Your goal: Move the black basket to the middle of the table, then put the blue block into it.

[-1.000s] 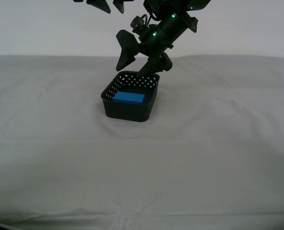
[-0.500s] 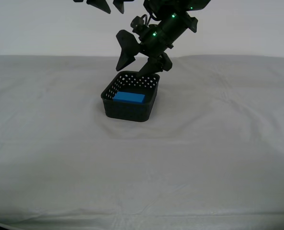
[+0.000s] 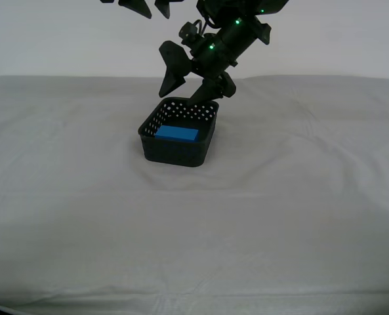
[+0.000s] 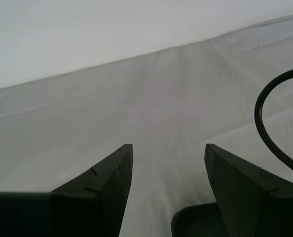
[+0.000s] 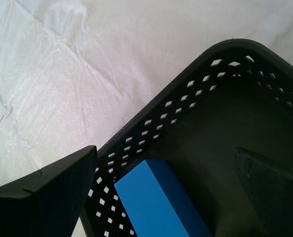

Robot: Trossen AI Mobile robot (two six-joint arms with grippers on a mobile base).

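**With the blue block lying in the black basket, both sets of jaws are empty**

Where the pale cloth of the table (image 3: pixel 299 216) spreads wide, the black basket (image 3: pixel 178 149) sits toward the far middle in the exterior view, a little to that view's left of centre. The blue block (image 3: pixel 176 134) lies flat on the basket's floor, and nothing grips it.

My first gripper (image 3: pixel 195 83) hangs just above the basket's far rim, tilted downward. Its jaws are spread wide and hold nothing; one fingertip reaches down just inside the basket's far wall, the other stands higher, clear of the rim. In the first wrist view the block (image 5: pixel 161 203) shows as a long bright brick close to the perforated wall of the basket (image 5: pixel 156 123), with my first gripper (image 5: pixel 171 197) straddling it, one finger outside the basket wall and one over the basket floor. Neither finger touches the block.

My second gripper (image 4: pixel 168 190) is raised, and in the exterior view only its tips (image 3: pixel 145 8) show at the upper edge. Its jaws are parted and empty, looking out over bare cloth (image 4: pixel 151 103).
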